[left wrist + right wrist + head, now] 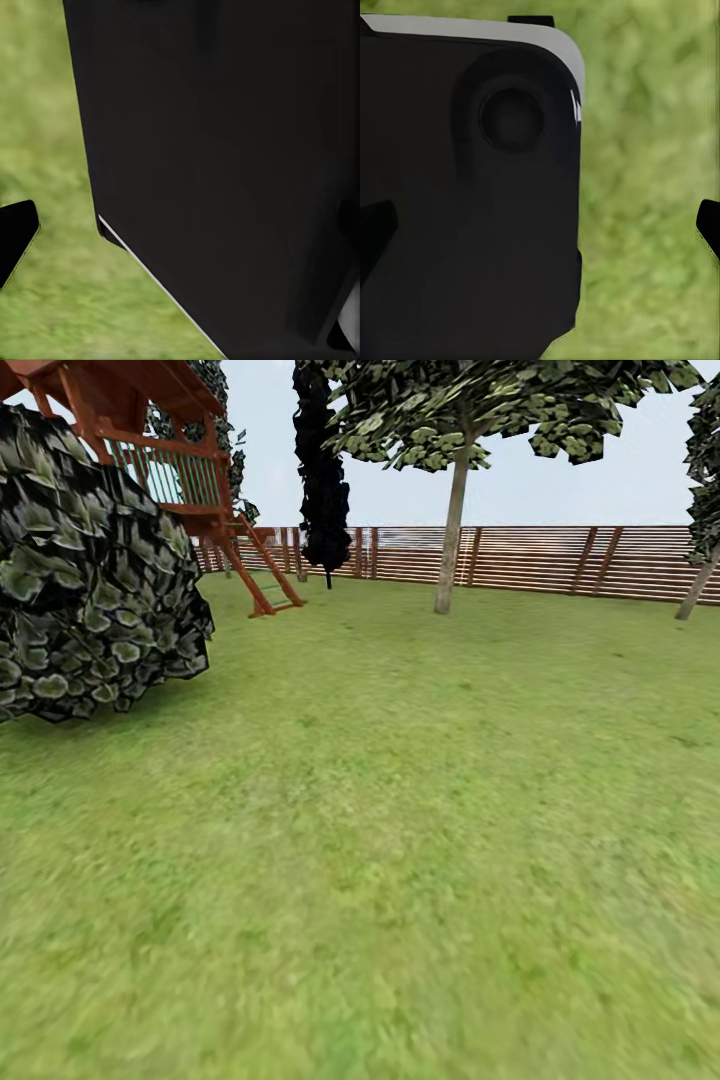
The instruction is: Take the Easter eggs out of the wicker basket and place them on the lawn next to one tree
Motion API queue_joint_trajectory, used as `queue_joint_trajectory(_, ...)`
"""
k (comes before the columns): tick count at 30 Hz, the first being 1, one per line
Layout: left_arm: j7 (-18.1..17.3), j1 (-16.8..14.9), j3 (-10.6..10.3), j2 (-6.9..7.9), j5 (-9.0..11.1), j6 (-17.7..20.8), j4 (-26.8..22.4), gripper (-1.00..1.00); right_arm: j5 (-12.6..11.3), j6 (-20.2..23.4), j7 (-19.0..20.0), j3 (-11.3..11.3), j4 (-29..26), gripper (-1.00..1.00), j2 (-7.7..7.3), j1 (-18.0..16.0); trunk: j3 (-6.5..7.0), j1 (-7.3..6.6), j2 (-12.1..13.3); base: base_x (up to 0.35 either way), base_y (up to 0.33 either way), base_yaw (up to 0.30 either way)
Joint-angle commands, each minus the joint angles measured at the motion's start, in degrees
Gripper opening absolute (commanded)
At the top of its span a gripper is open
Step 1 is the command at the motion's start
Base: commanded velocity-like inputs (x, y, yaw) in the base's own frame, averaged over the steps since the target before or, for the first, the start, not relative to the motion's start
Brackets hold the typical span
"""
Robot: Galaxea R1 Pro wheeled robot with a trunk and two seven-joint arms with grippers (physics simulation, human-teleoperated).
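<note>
Head view: open lawn [400,840], pale-trunked tree [452,520] before slat fence [560,560], play structure [180,470] behind dark bush [90,570]. Claw states: cannot tell.

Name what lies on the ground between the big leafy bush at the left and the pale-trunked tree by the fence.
In the head view, bare lawn lies between the bush and the tree; the play structure's ladder stands behind that stretch.

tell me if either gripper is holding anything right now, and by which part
It cannot be told: both wrist views are mostly blocked by black robot body over the green lawn, and neither shows anything gripped.
</note>
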Motion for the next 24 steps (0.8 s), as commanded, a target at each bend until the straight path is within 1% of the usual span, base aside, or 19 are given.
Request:
queue_joint_trajectory(1,0.02,0.03,-0.01,-0.05,-0.01,-0.02,-0.08,1.0,-0.06,-0.18,-0.09,-0.03,0.05,1.0,-0.03,-0.03,-0.04,0.03,-0.02,0.334,0.076,0.0)
queue_joint_trajectory(24,0.03,0.03,-0.01,-0.02,-0.02,-0.02,-0.02,1.0,0.22,-0.17,-0.1,0.12,-0.22,1.0,0.07,-0.03,-0.04,0.03,-0.02,0.334,0.076,0.0)
